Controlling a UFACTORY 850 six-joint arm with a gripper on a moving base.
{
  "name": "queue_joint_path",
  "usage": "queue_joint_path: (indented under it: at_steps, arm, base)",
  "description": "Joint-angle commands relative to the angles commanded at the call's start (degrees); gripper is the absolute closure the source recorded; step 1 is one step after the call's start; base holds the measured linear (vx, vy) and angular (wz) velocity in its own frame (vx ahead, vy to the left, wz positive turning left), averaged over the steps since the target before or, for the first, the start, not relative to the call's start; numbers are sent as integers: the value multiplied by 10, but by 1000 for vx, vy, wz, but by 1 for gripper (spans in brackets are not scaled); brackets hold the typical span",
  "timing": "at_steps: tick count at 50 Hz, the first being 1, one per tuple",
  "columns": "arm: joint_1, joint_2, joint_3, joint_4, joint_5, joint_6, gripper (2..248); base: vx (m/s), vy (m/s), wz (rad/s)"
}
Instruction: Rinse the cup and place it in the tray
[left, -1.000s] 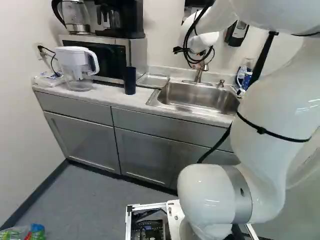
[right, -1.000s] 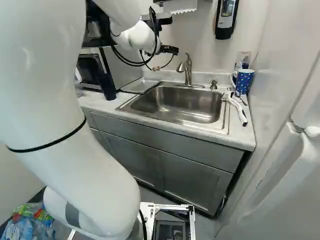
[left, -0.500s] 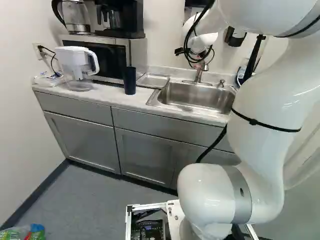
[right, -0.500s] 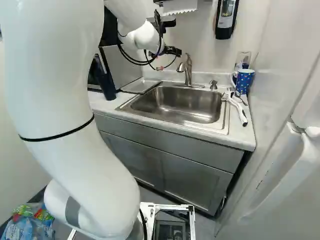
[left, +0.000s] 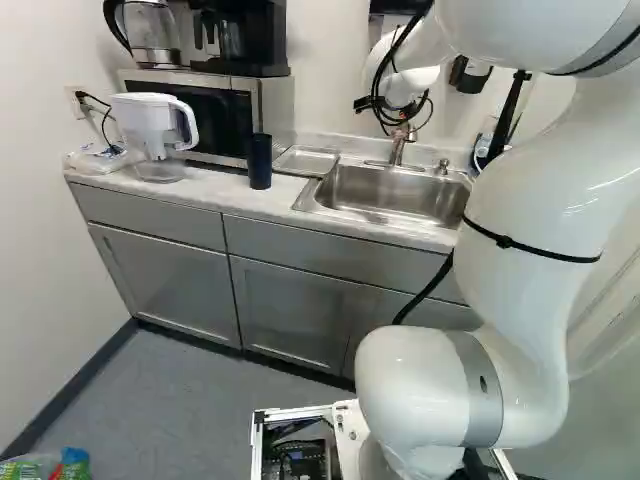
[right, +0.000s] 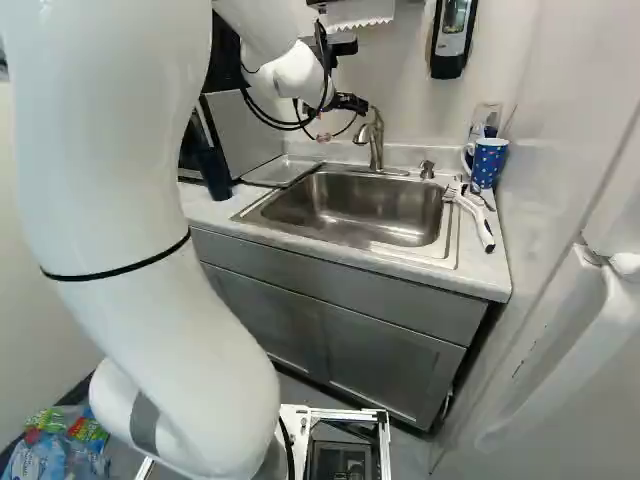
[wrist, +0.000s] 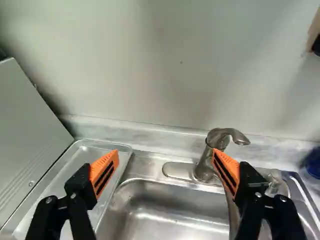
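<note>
The arm has swung a little rightward since a second ago, carrying the gripper (right: 347, 103) with it; the base stands where it was. Its fingers are spread wide, nothing between them. Left of it is the microwave (wrist: 30, 135), a flat metal side, with the tall, dark tumbler (left: 259, 161) in front. Beneath the left finger lies the shallow metal tray (wrist: 80, 159), its rim rounded, its bed open. Between and below the fingers opens the brushed-steel basin (wrist: 165, 205), soft-cornered and roomy. The curved faucet (wrist: 220, 137) rises by the right finger (the tightest side, it seems). Farther right stand the dispenser (right: 427, 169), a white-handled tool (right: 477, 217) and the patterned blue mug (right: 487, 162), near the wall.
</note>
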Motion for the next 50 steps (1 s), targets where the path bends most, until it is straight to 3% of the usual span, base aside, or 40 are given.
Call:
queue_joint_path:
  at_steps: [25, 50]
  arm:
    - [-17, -7, -8, 0, 0, 0, 3]
    - [-18, -7, -8, 0, 0, 0, 3]
  base:
    - [0, 0, 0]
    - [0, 0, 0]
